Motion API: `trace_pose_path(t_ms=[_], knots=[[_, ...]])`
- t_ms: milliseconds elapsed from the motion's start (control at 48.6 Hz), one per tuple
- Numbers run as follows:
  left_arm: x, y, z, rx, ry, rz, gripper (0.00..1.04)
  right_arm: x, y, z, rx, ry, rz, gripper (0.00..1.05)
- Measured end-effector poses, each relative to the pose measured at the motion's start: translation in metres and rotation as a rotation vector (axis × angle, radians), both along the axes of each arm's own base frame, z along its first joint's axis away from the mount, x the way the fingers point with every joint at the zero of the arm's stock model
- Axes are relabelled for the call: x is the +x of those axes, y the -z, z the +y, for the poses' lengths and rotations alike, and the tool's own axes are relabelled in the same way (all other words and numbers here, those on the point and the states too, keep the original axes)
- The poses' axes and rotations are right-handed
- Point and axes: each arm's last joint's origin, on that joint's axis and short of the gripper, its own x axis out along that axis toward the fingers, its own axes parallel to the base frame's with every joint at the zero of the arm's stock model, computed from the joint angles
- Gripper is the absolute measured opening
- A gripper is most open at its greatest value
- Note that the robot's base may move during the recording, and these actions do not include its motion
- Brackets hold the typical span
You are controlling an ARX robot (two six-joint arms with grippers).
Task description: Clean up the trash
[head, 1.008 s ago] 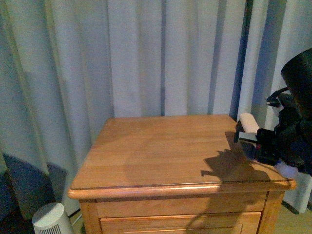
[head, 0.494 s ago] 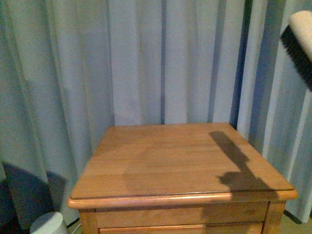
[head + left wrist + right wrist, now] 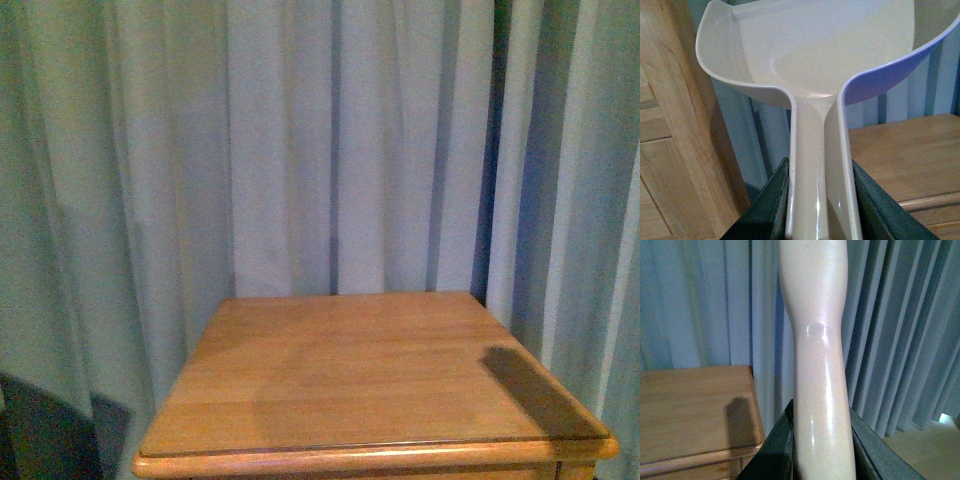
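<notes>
Beige dustpan (image 3: 805, 50), probably plastic, in left claw (image 3: 821, 200)

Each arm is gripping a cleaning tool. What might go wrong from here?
1. No trash shows on the wooden table in any view, so a sweep may hit nothing.
2. The dustpan, in the left gripper, sits near a wooden panel and might knock it.
3. The right gripper clamps a glossy beige handle, which may slip.
</notes>
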Motion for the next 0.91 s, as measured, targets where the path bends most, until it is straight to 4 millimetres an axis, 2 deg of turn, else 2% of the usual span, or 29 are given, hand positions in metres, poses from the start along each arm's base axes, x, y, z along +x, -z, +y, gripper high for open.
trace_pose_path(t_ms=[906], knots=[[0.0001, 0.0016, 0.0004, -0.006, -0.003, 0.005, 0.29, 0.0008, 0.0043, 0.0014, 0.024, 0.017, 0.025, 0.2]])
